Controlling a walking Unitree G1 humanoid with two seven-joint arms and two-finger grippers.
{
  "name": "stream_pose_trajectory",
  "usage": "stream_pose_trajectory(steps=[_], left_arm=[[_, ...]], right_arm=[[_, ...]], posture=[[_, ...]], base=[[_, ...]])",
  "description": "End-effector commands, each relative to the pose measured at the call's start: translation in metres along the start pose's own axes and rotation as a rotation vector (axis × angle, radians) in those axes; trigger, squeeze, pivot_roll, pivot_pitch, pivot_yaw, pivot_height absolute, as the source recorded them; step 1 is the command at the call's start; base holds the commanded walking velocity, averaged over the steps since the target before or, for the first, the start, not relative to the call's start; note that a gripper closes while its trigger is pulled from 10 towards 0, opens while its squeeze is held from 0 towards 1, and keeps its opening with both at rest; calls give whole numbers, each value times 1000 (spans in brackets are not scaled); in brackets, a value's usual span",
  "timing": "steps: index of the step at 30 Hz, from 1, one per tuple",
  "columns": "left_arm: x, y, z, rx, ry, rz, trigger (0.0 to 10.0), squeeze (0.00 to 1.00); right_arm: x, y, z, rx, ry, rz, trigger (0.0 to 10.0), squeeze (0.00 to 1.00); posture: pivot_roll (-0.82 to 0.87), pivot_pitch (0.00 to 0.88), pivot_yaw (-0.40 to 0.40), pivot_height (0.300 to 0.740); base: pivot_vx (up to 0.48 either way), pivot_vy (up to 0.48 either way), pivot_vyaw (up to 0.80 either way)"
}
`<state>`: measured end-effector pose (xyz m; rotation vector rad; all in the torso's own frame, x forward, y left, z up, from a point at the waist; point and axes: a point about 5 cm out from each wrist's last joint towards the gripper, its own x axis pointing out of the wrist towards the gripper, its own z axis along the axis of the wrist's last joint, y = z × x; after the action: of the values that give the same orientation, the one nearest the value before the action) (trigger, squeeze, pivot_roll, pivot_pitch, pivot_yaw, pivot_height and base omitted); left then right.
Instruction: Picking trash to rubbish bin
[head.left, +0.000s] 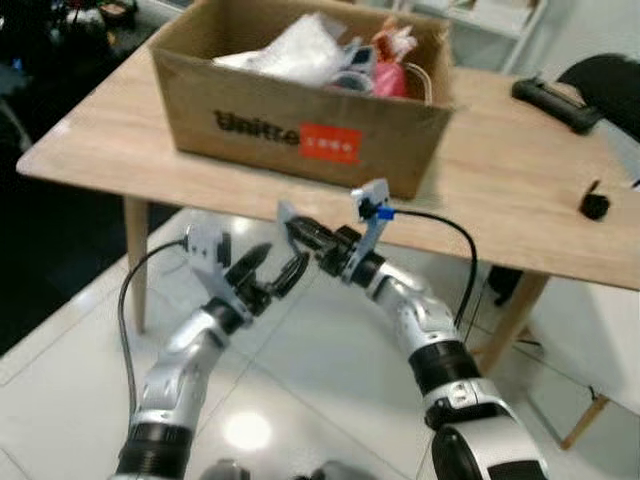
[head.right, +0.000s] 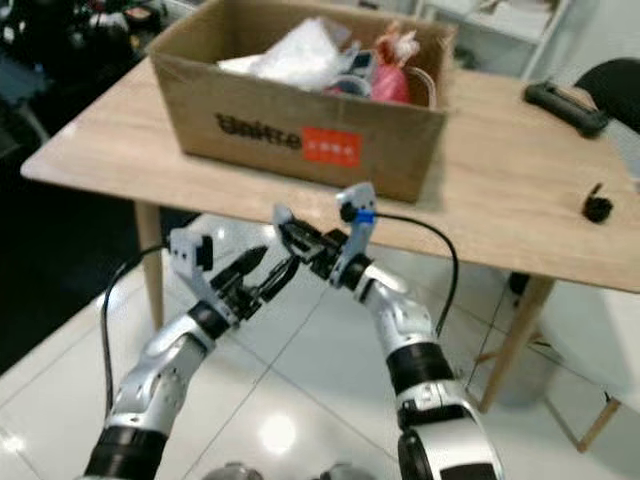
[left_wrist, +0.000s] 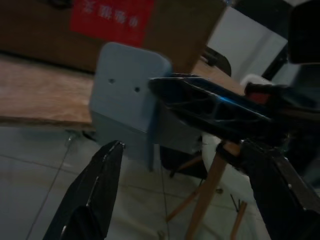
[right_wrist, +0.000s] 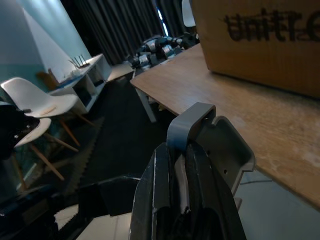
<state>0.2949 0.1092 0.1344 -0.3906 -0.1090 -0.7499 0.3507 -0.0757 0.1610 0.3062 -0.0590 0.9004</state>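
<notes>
**Both grippers meet below the desk edge, box of trash above**

You have the desk (head.left: 520, 180) ahead, and the cardboard box (head.left: 300, 130) sits near its front edge, full of trash (head.left: 300, 50): crumpled clear plastic and pink wrappers. That box looks like your bin, so the load seems already in.

Below the front edge, both arms are raised together. Your left gripper (head.left: 272, 272) has its fingers spread apart, empty. Your right gripper (head.left: 300, 235) is pressed closed; I see a grey bracket-like piece between its fingers. The tips nearly touch, with the grey piece held near your open left gripper.
</notes>
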Motion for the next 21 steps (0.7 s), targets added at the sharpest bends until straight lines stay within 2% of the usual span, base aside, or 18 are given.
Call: stream_pose_trajectory(steps=[1,4,7,21], left_arm=[[0,-2,-3,-18,10,-9,10000,0],[2,-1,-3,-24,3,10,10000,0],[4,2,-3,-51,-15,44,10000,0],[5,2,-1,-13,-6,45,10000,0]], right_arm=[[0,2,0,-6,8,6,10000,0],[0,1,0,-6,9,4,10000,0],[0,1,0,-5,10,1,10000,0],[-3,0,-1,0,6,-15,10000,0]], posture=[[162,108,-60,740],[162,108,-60,740],[158,110,-60,740],[158,116,-56,740]], base=[[0,-480,0],[0,-480,0],[0,0,0],[0,0,0]])
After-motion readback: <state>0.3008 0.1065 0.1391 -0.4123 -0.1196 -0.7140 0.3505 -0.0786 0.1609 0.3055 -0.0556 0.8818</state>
